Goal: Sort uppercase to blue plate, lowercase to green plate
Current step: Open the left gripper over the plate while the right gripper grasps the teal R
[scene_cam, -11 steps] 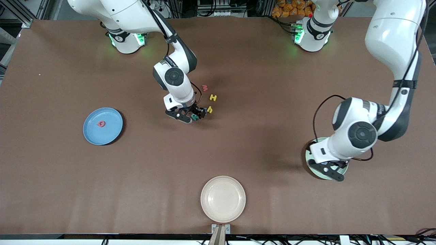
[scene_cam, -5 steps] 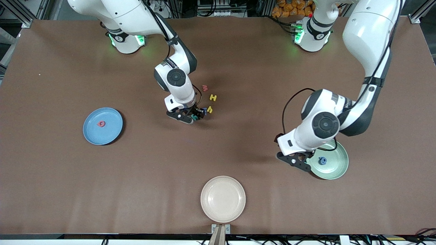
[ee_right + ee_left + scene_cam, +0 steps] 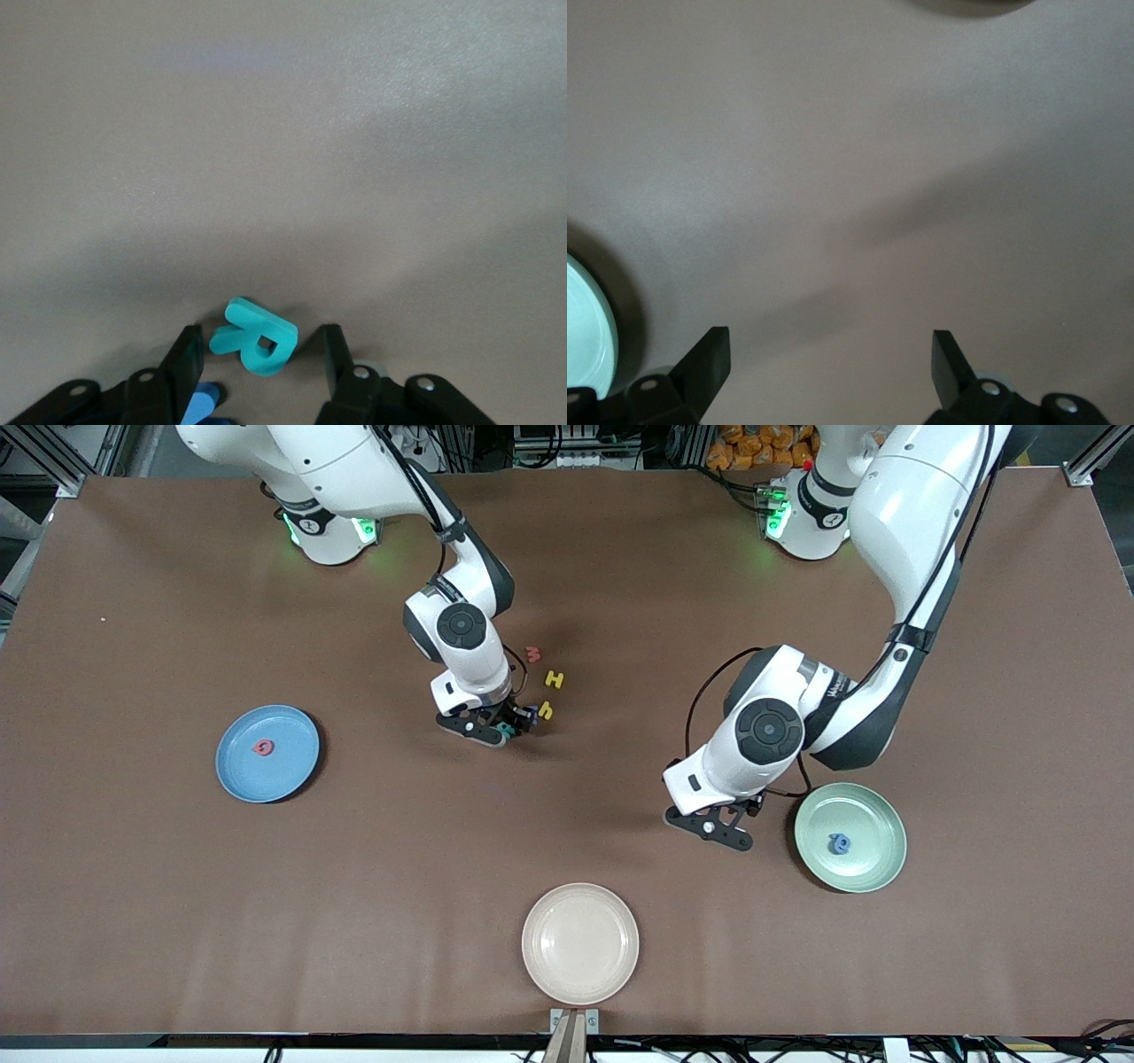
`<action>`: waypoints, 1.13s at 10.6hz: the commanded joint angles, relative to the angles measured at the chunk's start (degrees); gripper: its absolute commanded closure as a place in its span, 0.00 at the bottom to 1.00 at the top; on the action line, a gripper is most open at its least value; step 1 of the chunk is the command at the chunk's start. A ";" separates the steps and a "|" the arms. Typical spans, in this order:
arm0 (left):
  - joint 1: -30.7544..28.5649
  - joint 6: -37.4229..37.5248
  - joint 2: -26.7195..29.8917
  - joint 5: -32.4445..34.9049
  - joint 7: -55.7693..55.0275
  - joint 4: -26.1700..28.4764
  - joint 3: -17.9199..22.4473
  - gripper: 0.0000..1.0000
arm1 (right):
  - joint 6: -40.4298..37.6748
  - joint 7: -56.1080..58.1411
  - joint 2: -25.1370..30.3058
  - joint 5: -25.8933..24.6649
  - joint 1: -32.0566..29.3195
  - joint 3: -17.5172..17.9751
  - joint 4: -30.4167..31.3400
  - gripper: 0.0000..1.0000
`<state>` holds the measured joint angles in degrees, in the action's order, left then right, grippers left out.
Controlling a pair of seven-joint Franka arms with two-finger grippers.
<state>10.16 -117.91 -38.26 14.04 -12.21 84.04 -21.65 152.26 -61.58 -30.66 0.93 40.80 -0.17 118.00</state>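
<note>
My right gripper [image 3: 498, 734] is low over the table with its jaws open around the teal-green R [image 3: 507, 730]. In the right wrist view the R [image 3: 257, 341] lies between the fingers [image 3: 186, 363] with a gap on each side. A blue letter [image 3: 199, 403] lies by one finger. Red w [image 3: 532, 654], yellow H [image 3: 555, 680] and yellow h [image 3: 547, 710] lie close by. The blue plate [image 3: 292, 775] holds the red G [image 3: 263, 747]. The green plate [image 3: 873, 864] holds the blue a-like letter [image 3: 838, 843]. My left gripper [image 3: 713, 834] is open and empty over bare table beside the green plate [image 3: 583, 329].
A cream plate [image 3: 580, 974] sits near the front edge of the table, midway along it. The brown table top [image 3: 399, 850] stretches bare between the plates. Both arm bases stand along the edge farthest from the front camera.
My left gripper has moved off the green plate toward the table's middle, leaving the blue a-like letter on the plate. My right gripper has stayed around the R.
</note>
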 commanded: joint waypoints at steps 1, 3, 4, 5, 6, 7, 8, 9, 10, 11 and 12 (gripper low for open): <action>0.56 -0.22 -0.32 -0.94 -0.45 -0.99 0.20 0.00 | 0.41 -1.00 -0.80 -0.93 0.77 -0.71 -0.84 0.47; 0.65 -0.48 -0.50 -0.94 -0.45 -1.07 0.12 0.00 | 0.41 -1.00 -0.80 -1.02 0.86 -0.97 -0.84 0.49; 0.91 -0.92 -0.58 -0.94 -0.36 -1.07 0.12 0.00 | 0.41 -1.00 -0.80 -1.02 0.86 -0.97 -0.84 0.49; 0.91 -0.92 -0.58 -0.94 -0.36 -1.07 0.12 0.00 | 0.41 -1.00 -0.80 -1.02 0.86 -0.97 -0.84 0.50; 0.91 -1.01 -0.58 -0.94 -0.36 -1.16 0.12 0.00 | 0.41 -1.00 -0.80 -1.02 0.86 -1.06 -0.84 0.50; 0.91 -1.01 -0.58 -0.94 -0.27 -1.25 0.12 0.00 | 0.41 -0.91 -0.80 -1.02 0.86 -1.06 -0.84 0.51; 0.91 -1.01 -0.58 -0.94 -0.27 -1.42 0.12 0.00 | 0.41 -0.91 -0.80 -1.02 0.86 -1.06 -0.84 0.54; 0.91 -1.01 -0.50 -1.03 -0.27 -1.51 0.12 0.00 | 0.41 -0.91 -0.80 -1.02 0.86 -1.06 -0.84 0.54; 0.91 -0.92 -0.41 -1.03 -0.27 -1.51 0.03 0.00 | 0.41 -0.91 -0.80 -1.02 0.86 -1.06 -0.84 0.55; 0.91 -0.92 -0.23 -1.64 -0.27 -1.51 0.11 0.00 | 0.41 -0.91 -0.89 -1.02 0.86 -1.06 -0.84 0.57; 0.82 -0.92 -0.06 -2.86 -0.36 -1.95 0.12 0.00 | 0.41 -0.91 -0.89 -1.02 0.86 -1.06 -0.84 0.57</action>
<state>10.71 -119.06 -38.40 13.35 -12.21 83.29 -21.65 151.83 -61.58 -30.48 0.89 40.84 -0.44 117.93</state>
